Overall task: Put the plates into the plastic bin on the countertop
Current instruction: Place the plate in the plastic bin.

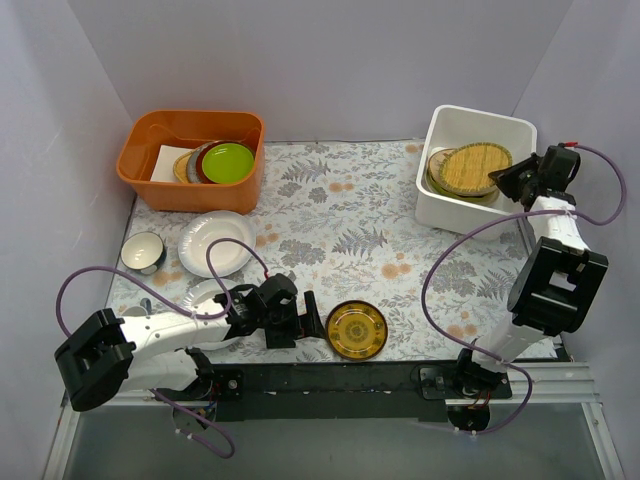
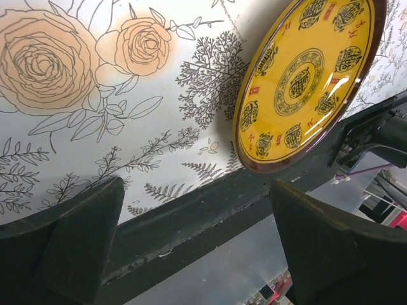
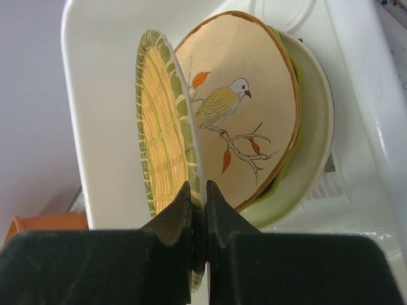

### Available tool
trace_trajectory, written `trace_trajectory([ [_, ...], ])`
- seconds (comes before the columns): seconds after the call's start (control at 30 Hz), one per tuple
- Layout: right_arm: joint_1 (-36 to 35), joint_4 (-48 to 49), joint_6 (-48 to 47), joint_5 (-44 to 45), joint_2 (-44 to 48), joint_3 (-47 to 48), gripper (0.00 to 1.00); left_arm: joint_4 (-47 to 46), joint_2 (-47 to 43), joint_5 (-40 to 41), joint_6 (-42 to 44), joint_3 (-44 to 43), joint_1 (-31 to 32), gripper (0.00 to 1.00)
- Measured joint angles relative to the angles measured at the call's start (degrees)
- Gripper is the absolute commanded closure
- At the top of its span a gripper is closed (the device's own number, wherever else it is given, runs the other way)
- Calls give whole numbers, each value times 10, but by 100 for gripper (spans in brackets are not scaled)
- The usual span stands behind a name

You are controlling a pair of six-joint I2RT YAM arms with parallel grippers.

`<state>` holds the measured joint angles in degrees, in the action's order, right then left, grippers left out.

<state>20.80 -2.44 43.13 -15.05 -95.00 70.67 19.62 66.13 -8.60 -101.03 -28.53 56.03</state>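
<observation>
Our right pincer (image 3: 199,194) was clamped on the rim of the woven plate (image 3: 162,127), holding it over the bin (image 3: 95,76) at an angle to the bird plate (image 3: 254,108) lying there. To do this well, we judged, we had to bring it level with that stack and lower it to rest before letting go. We also had to keep clear of the bin wall, since a tilted release could let it slide or chip. Our left pincer (image 2: 197,210) stood wide open and empty near the amber plate (image 2: 305,82) on the table (image 2: 95,140).
</observation>
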Motion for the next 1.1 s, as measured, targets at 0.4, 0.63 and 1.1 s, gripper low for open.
trace_trajectory([
  [0.4,-32,9,0,9,-42,12,98,-9,6,0,-9,0,5,2],
  [0.63,-37,35,3,-3,-58,12,75,-14,7,0,-12,0,12,2],
  [1.1,-36,39,-16,-20,-85,10,46,-16,6,0,-15,0,20,2],
])
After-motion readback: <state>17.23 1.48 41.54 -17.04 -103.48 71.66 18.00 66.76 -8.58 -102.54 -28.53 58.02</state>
